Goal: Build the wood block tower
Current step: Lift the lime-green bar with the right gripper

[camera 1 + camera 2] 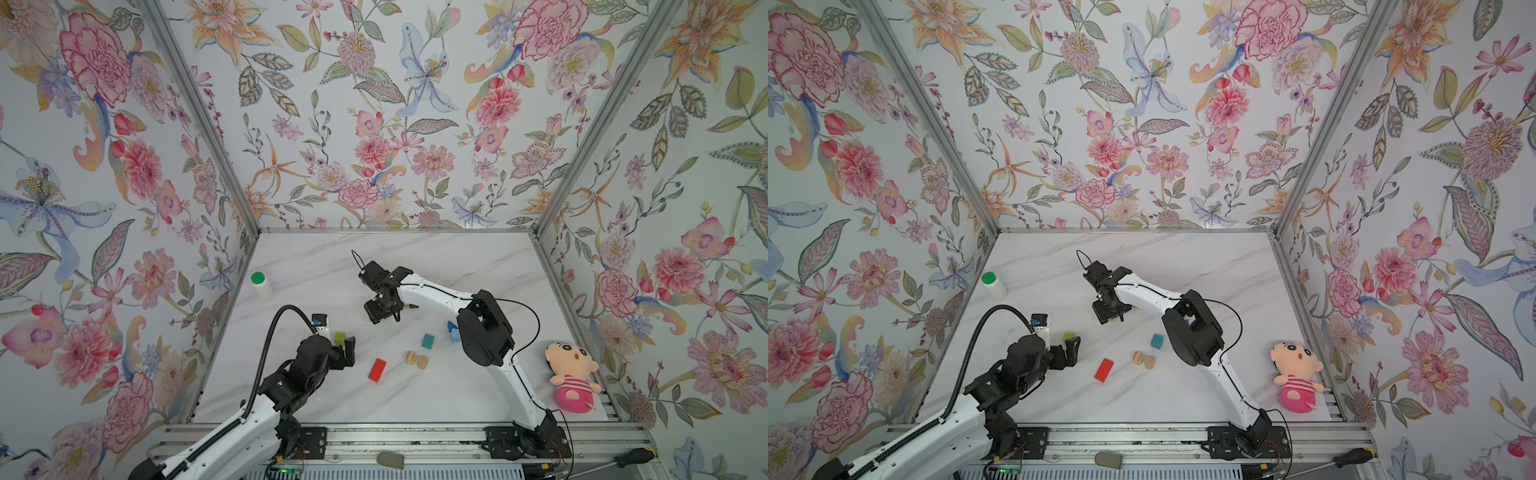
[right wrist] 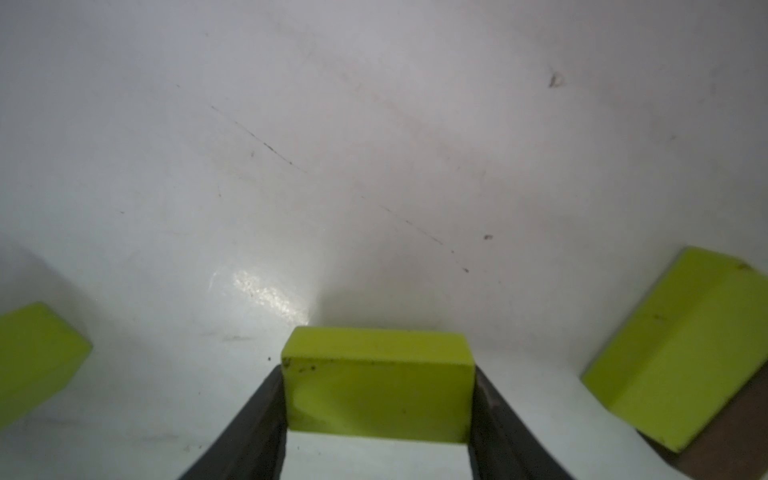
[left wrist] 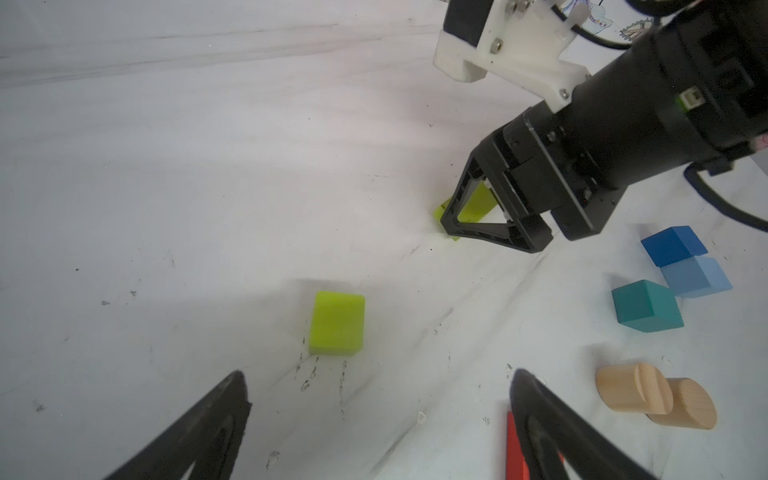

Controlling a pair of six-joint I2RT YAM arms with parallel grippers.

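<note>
My right gripper [image 2: 378, 370] is shut on a yellow-green block [image 2: 378, 390], both pads flat against its ends, low over the table; in both top views it sits mid-table [image 1: 384, 316] [image 1: 1113, 313]. Beside it a second yellow-green block [image 2: 681, 345] leans on a dark brown block [image 2: 723, 444]. A third yellow-green block [image 3: 336, 323] [image 1: 340, 337] lies just ahead of my open, empty left gripper [image 3: 379, 374] [image 1: 347, 351]. Loose on the table are a red block [image 1: 377, 370], a teal block [image 1: 427, 341], two blue blocks [image 3: 673, 245] [image 3: 696, 276] and two tan rounded pieces [image 1: 411, 357] [image 1: 422, 362]. No tower shows.
A white bottle with a green cap [image 1: 262, 284] stands at the back left. A pink plush doll [image 1: 571, 376] lies at the right edge. Floral walls close three sides. A screwdriver [image 1: 631, 457] rests on the front rail.
</note>
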